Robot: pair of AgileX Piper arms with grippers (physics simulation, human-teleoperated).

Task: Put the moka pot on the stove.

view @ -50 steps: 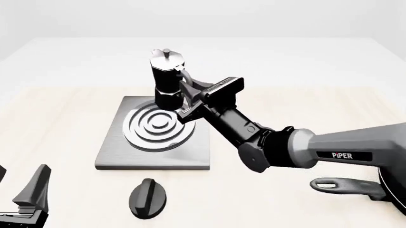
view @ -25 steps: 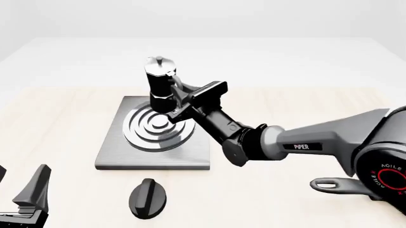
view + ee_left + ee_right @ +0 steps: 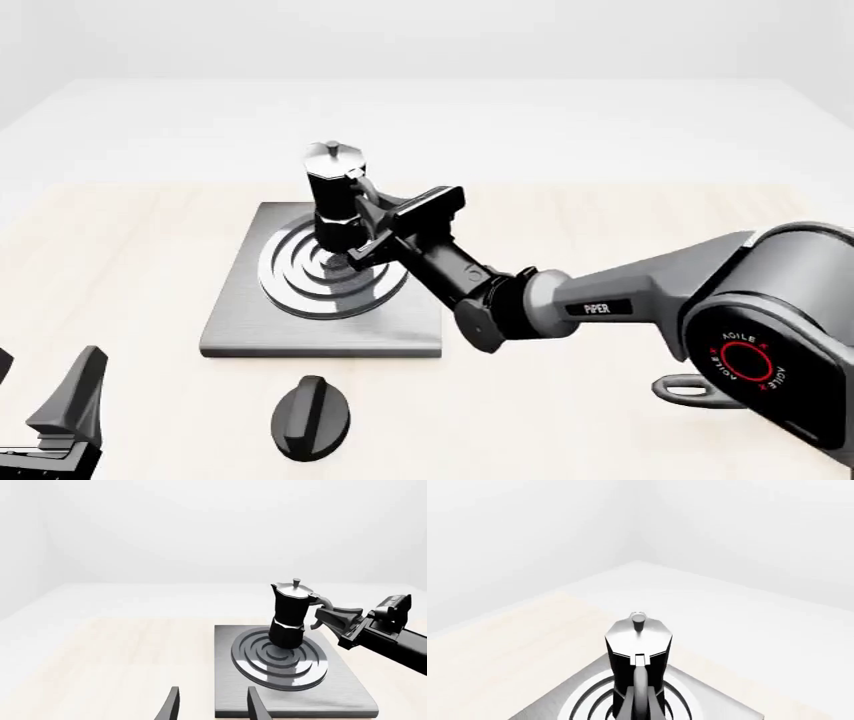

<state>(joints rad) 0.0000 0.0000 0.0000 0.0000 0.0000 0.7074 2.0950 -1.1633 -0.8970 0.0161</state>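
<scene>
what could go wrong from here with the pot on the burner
1. The moka pot leans a little in the left wrist view and is held only by its side handle in the right gripper; if released before it sits flat, it may tip.
2. Whether its base rests on the stove rings cannot be told, so opening now could drop it.
3. Pulling back could snag the handle and drag the pot off centre.

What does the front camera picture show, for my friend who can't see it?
The right gripper holds the small black moka pot with a shiny silver lid by its handle, over the ringed burner of the flat square grey stove. A black oval knob lies nearer the camera; the left gripper waits open at the lower left corner.
</scene>
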